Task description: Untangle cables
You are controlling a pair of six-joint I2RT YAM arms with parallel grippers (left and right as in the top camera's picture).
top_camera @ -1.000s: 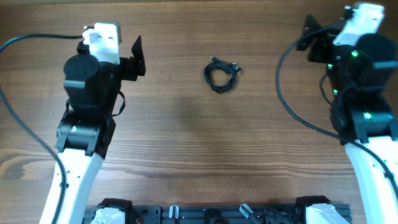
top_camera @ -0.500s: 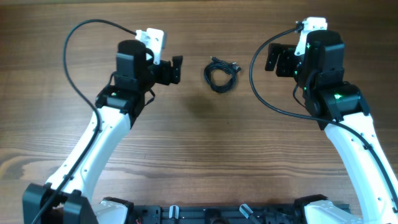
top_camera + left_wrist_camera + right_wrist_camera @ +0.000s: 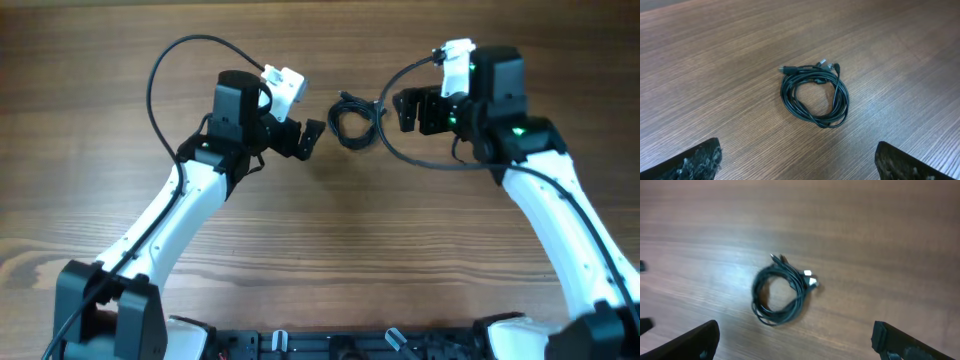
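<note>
The cables [image 3: 337,120] lie as one small black coil on the wooden table, plug ends bunched at its far edge. My left gripper [image 3: 312,138] hangs just left of the coil, open and holding nothing. On the coil's other side my right gripper [image 3: 408,110] is also open and not holding anything. In the left wrist view the coil [image 3: 812,76] lies ahead of the gripper [image 3: 797,160], whose fingertips stand wide apart over bare wood. The right wrist view is blurred; there the coil [image 3: 797,287] sits just beyond the spread gripper [image 3: 795,340].
Thick black cables wired to each arm arch over the table, the right one [image 3: 385,150] looping close beside the coil, the left one [image 3: 160,70] curving behind its arm. A dark rail [image 3: 340,345] runs along the near table edge.
Both arms have swung inward from the table's sides and now flank the coil closely. The left jaws have spread wider. The coil has not moved.
</note>
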